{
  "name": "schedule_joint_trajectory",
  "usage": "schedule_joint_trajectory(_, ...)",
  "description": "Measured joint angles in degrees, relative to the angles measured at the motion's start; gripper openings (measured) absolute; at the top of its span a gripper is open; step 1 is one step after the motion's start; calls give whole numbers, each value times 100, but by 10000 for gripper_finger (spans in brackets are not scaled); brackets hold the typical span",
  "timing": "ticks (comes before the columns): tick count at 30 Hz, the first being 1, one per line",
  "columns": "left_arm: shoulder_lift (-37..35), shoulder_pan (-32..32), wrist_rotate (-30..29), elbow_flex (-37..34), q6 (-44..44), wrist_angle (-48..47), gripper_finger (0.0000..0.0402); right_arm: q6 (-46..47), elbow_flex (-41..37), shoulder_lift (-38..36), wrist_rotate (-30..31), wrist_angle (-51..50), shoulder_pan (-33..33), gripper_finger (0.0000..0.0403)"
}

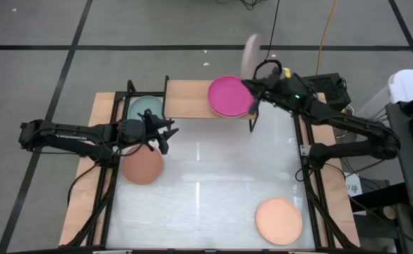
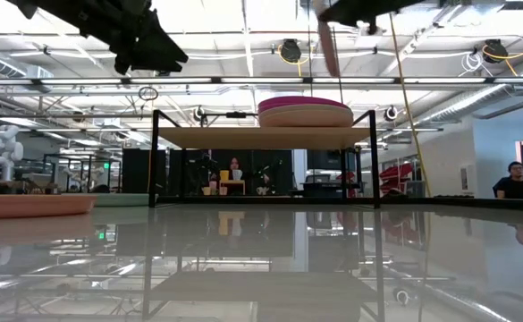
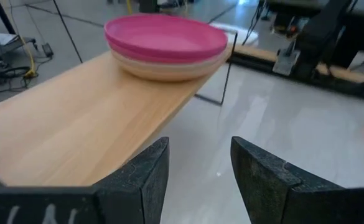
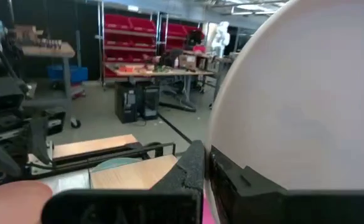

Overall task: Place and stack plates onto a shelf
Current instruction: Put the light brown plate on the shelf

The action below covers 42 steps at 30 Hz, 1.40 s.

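The shelf (image 1: pixel 192 99) stands at the table's far edge, its light-wood top (image 3: pixel 88 118) on thin black legs. A magenta plate (image 1: pixel 227 97) lies on a beige plate (image 2: pixel 306 116) at the shelf's right end. My right gripper (image 1: pixel 254 88) is shut on a pale pink plate (image 1: pixel 250 53) just above that stack. My left gripper (image 1: pixel 168 135) hovers open over the table's left side, above a terracotta plate (image 1: pixel 142 167). A teal plate (image 1: pixel 147 107) rests on the table left of the shelf. A peach plate (image 1: pixel 278 220) lies near the front right. My right gripper pinches the pale pink plate at its rim (image 4: pixel 222 146) between the two fingers (image 4: pixel 191 171). The plate stands on edge, nearly upright and slightly tilted (image 2: pixel 328 49). It is lifted clear, with its lower edge a little above the magenta plate.
The shelf's left half (image 3: pixel 57 137) is bare wood. The glossy white table (image 1: pixel 213 176) is open in the middle between the terracotta and peach plates. Black frame rails (image 1: pixel 312 183) run along the table's sides. A person (image 2: pixel 511 179) sits far behind in the room.
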Motion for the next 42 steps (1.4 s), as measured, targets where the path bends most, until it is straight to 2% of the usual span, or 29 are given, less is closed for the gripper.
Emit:
schedule_joint_trajectory(6,-526,-1,-146,-4,53,-683,177,-254,997,1274,-626,-27,174,0)
schedule_joint_trajectory(10,-1136,-80,-679,-6,35,-959,177,-362,1589,2028,-1018,-19,212,0)
schedule_joint_trajectory(13,-1527,-227,-958,-186,56,-900,177,-486,1959,2498,-1565,84,270,0)
schedule_joint_trajectory(17,-1996,-293,-1198,-570,89,-844,177,-769,2322,3027,-1803,282,468,0)
schedule_joint_trajectory(23,-2561,-290,-1278,-822,67,-732,177,-1361,2591,3702,-1794,-188,540,0)
schedule_joint_trajectory(30,-2577,-304,-1249,-826,-25,-708,177,-1765,2591,4380,-1794,-222,544,0)
schedule_joint_trajectory(42,-2513,-304,-1241,-828,-30,-680,177,-2123,2593,4637,-1589,-484,542,0)
